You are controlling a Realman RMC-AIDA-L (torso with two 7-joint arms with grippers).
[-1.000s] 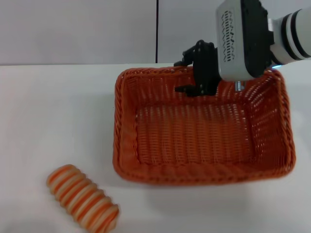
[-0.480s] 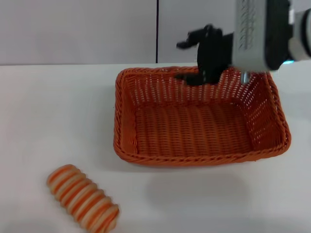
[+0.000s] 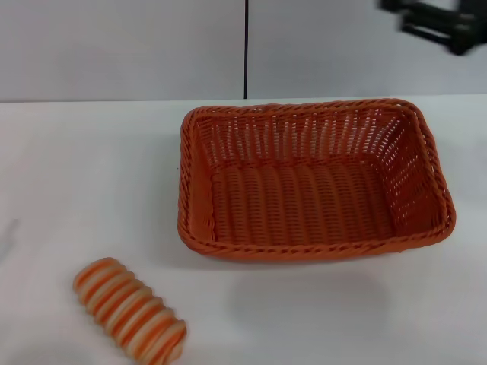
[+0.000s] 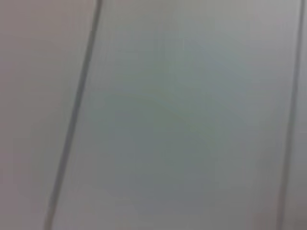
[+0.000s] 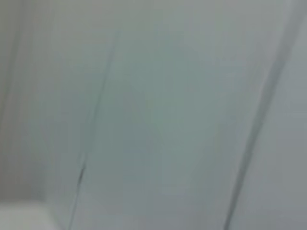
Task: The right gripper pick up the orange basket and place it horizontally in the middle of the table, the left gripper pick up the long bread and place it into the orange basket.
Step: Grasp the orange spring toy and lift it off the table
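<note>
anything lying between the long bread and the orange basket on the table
Nothing: in the head view only bare white table separates the long bread from the orange basket.

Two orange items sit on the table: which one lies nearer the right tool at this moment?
The orange basket. Its far right corner lies below the right tool, raised at the top right, while the striped long bread lies at the near left of the table.

The plain white flat tabletop (image 3: 68, 167) carries two things. A large rectangular orange woven wicker basket (image 3: 312, 186) sits flat, right of centre, its long side across. A small oblong loaf with orange and cream ridged stripes (image 3: 129, 310) lies near the front left, well apart from it.
</note>
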